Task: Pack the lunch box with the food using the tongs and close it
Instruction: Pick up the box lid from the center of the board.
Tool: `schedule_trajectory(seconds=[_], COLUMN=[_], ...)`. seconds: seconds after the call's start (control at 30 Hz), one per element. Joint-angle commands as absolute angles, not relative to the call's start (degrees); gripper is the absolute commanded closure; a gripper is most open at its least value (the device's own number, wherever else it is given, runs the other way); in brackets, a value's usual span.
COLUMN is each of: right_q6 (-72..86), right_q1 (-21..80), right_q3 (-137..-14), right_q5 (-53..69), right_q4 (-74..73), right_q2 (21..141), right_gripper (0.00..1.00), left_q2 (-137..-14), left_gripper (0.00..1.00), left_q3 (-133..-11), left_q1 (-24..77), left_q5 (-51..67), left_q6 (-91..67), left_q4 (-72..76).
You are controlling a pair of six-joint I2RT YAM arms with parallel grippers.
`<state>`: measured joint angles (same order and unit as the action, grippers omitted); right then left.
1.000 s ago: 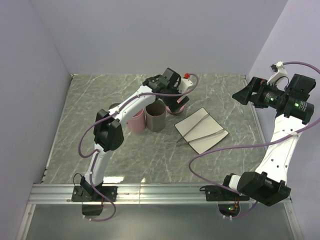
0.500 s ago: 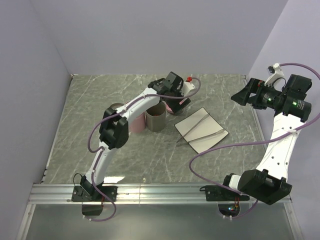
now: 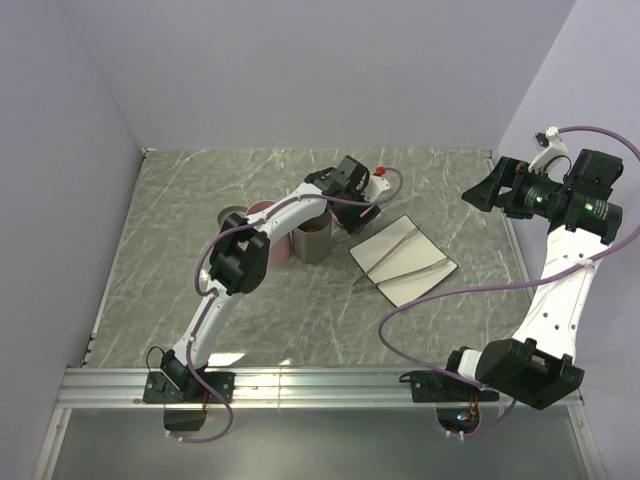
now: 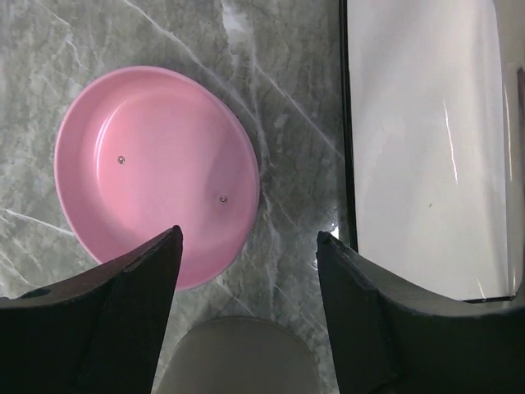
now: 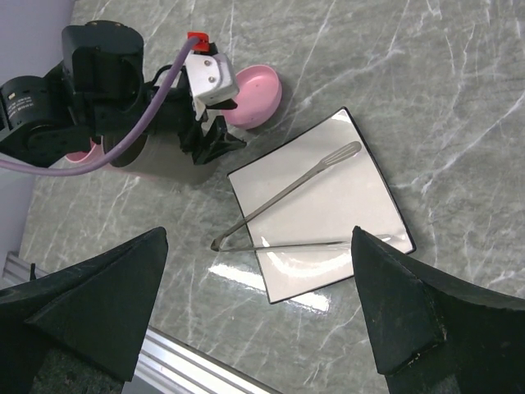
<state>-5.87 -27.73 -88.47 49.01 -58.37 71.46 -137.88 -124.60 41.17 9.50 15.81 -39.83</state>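
Observation:
The silver tongs (image 3: 386, 258) lie in a V on the white plate (image 3: 405, 288) at mid-table; the right wrist view shows them too, tongs (image 5: 285, 195) on plate (image 5: 328, 197). My left gripper (image 3: 362, 205) hovers open and empty beyond the taupe lunch box cylinder (image 3: 313, 240). Below its open jaws (image 4: 248, 234) lie a shallow pink dish (image 4: 156, 172) and the taupe rim (image 4: 238, 361). My right gripper (image 3: 475, 193) hangs high at the right, open (image 5: 258, 230), looking down on the plate. The food is out of view.
A pink container (image 3: 262, 212) stands left of the taupe cylinder, partly behind the left arm. The plate's edge (image 4: 422, 148) runs just right of the left gripper. Lilac walls close in the back and both sides. A metal rail (image 3: 320, 385) runs along the near edge.
The left arm has come down lower, toward the table, and its jaws have narrowed a little. The right arm has shifted only slightly.

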Motion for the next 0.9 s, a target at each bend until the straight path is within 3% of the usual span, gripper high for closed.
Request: schedule_trajectory(seconds=[0.0,0.37,0.73,0.83,0.87], right_q6=[-6.6,-6.7,-6.0,-5.9,-5.9], right_q1=[-27.5,-27.5,-27.5,-27.5,-27.5], right_q3=[-88.1,-88.6,-88.3,-88.7,-88.9], right_q5=[49.0,48.7,49.3,49.3,49.4], right_q4=[-57.8,-57.8,-57.2,-57.3,-57.4], right_q2=[71.3,71.7,72.0,72.0,72.0], right_gripper=[0.0,0.0,0.0,0.0,0.0], left_q2=[-137.9,-141.9,-139.2,-138.9,-138.8], left_gripper=[0.29,0.41,0.61,0.75,0.84], left_q3=[-125.0,-128.3,-126.7,-128.1,-128.7], left_q1=[41.2,41.2,41.2,41.2,41.2], left_q5=[9.1,9.1,10.4,10.2,10.2], left_q6=[17.2,16.7,15.4,15.2,14.8], left_q4=[-36.6,-37.7,-35.7,-36.6,-36.9])
